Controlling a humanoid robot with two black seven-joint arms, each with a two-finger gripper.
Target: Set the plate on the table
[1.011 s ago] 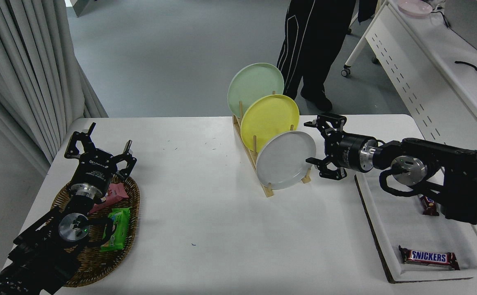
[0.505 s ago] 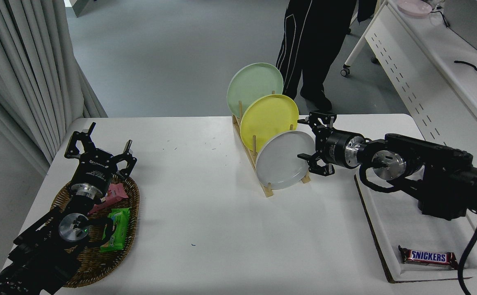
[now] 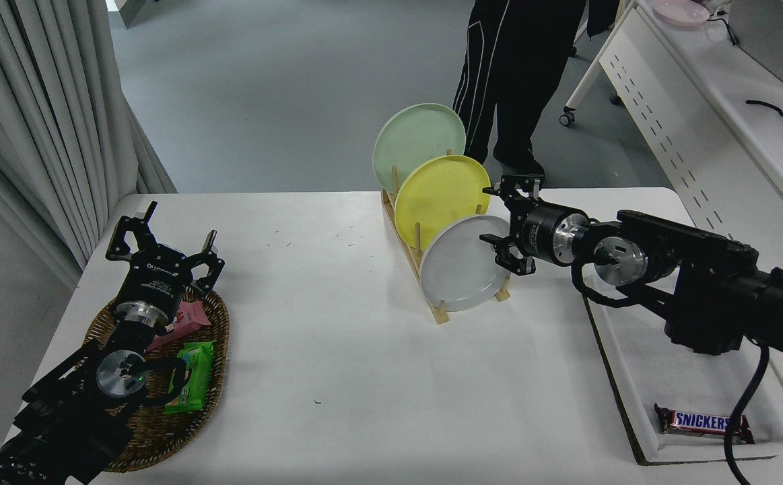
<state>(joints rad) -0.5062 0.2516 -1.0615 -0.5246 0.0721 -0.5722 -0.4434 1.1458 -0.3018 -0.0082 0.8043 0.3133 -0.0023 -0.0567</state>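
Grey plate (image 3: 462,266) stands on edge in the nearest slot of a wooden rack (image 3: 439,311), leaning back against the dowels, at the middle of the white table (image 3: 337,350). Behind it in the same rack: a yellow plate (image 3: 439,195), then a pale green plate (image 3: 418,141) at the far end. Right gripper (image 3: 499,219) reaches in from the right at the grey plate's upper right rim, fingers spread apart, one above the rim and one below; whether either finger touches the plate cannot be told. Plate not lifted, base seated in the rack. Left gripper (image 3: 162,246) parked at near left over a wicker basket (image 3: 192,404), fingers spread, holding nothing. In the basket: a green packet (image 3: 189,377) and a pink packet (image 3: 186,320). Near right: a shallow white tray (image 3: 640,377) with a Snickers bar (image 3: 701,423) at its near end, partly under the right arm's cable. A person in dark trousers (image 3: 512,74) stands beyond the table's far edge.
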